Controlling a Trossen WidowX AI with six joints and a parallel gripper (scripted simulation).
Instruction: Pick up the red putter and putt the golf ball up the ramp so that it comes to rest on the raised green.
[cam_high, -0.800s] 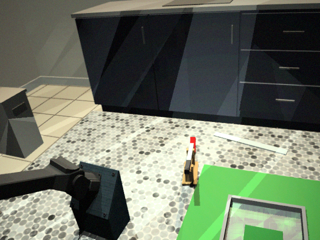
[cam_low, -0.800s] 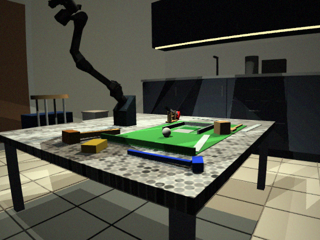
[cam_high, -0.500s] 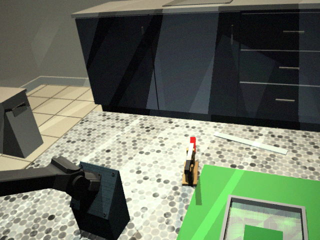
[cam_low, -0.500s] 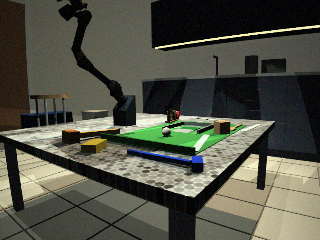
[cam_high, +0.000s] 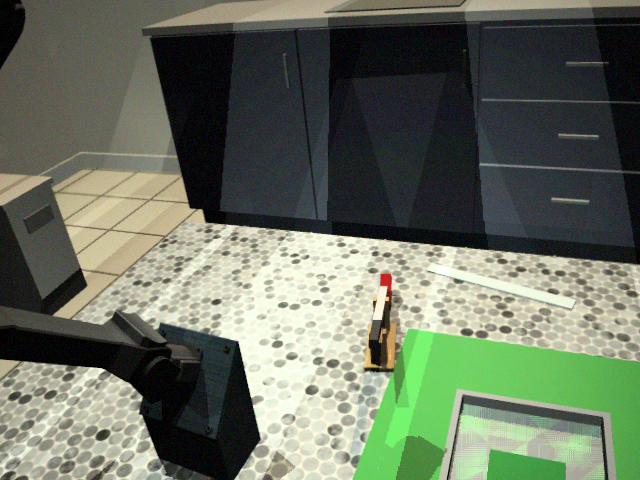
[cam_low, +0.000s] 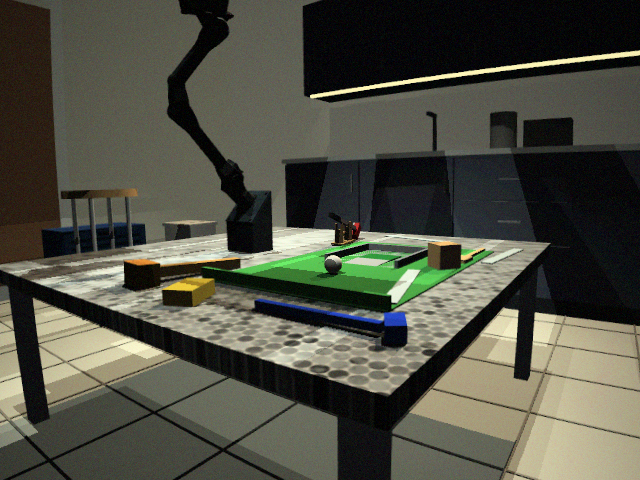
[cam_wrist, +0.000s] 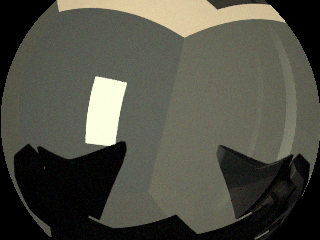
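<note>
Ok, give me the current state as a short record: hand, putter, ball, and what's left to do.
hand: open, holding nothing; raised high, out of the exterior view; the wrist camera shows only wall and ceiling
arm: reaching up from its base
red putter: untouched, propped on its small wooden stand beside the green mat's far edge
golf ball: resting on the green mat, short of the raised green
remaining: grasp the putter, then putt

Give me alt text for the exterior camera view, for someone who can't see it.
A black robot arm rises from its base and out of the top of the frame, beside the green putting mat on a speckled table. A white golf ball sits on the mat, the red putter on a stand behind it.
</note>
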